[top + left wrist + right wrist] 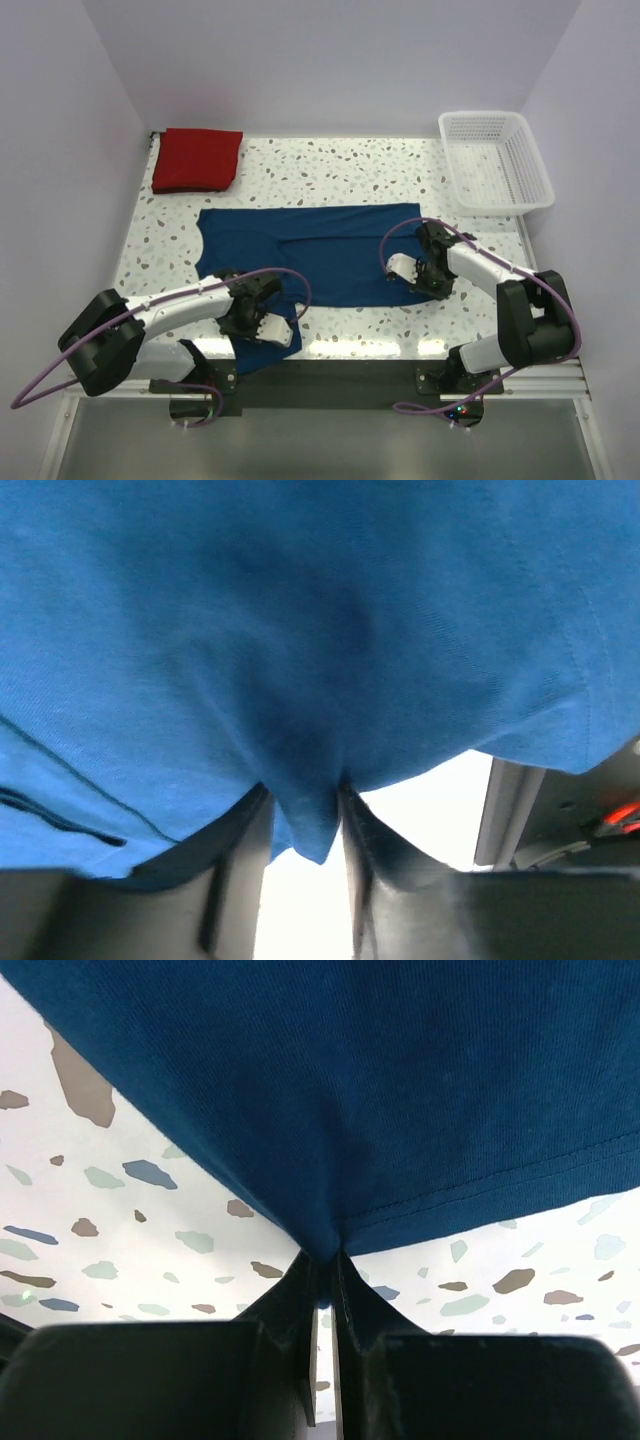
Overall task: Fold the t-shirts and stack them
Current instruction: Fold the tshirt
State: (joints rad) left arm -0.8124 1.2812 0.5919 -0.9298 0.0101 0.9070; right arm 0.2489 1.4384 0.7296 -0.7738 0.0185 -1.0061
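Note:
The navy blue t-shirt lies spread across the middle of the table, one part hanging over the near edge by the left arm. My left gripper is closing on a pinch of its near left cloth. My right gripper is shut on its near right hem, lifted a little off the table. The red t-shirt lies folded at the far left corner, apart from both grippers.
A white lattice basket stands at the far right corner. The speckled table ends in a near edge right by the left gripper, with the metal frame below it. White walls close in the sides and back.

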